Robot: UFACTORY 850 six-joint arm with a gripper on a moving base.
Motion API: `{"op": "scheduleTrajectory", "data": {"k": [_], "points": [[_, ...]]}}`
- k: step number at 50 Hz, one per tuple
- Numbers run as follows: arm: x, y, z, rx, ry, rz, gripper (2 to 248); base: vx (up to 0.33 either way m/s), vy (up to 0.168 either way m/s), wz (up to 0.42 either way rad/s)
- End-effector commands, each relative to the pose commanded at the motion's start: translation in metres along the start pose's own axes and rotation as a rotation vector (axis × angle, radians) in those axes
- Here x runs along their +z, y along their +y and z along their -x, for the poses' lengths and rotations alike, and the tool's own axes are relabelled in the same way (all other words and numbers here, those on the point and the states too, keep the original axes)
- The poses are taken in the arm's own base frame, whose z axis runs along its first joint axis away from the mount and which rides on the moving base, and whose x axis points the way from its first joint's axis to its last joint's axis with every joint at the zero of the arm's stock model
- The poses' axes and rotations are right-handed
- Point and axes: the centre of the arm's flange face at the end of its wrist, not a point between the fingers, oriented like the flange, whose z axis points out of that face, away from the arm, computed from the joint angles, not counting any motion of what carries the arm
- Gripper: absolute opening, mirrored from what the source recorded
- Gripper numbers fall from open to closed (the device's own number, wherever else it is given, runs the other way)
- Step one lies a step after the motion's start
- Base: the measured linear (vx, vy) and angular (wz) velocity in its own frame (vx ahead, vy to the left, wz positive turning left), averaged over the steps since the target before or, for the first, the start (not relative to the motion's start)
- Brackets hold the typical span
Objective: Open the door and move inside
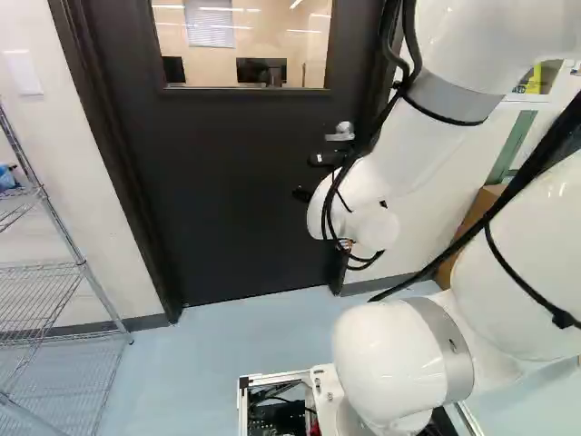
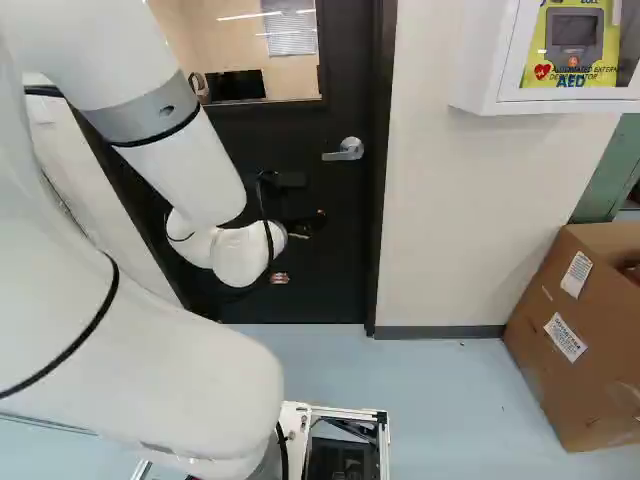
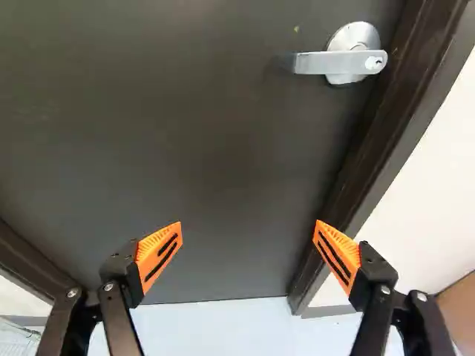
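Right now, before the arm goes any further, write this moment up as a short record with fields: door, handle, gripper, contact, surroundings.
door: dark door, closed in its frame
handle: silver lever, roughly level, near the door's edge
gripper: open, its fingers wide apart
contact: none between gripper and lever; the lever is ahead, beyond the fingertips
left base view: wire shelf at the left
right base view: cardboard box on the floor and white cabinet on the wall, both at the right

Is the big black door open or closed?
Closed: the door sits flush in its frame, with no gap along the handle side.
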Motion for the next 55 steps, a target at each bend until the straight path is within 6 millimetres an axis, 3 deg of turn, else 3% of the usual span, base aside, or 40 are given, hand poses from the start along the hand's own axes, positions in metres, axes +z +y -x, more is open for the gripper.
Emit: {"op": "scheduleTrajectory", "data": {"k": [55], "points": [[0.025,0.0,-0.066,0.0,0.136,0.0,247,0.0,0.0,0.0]]}}
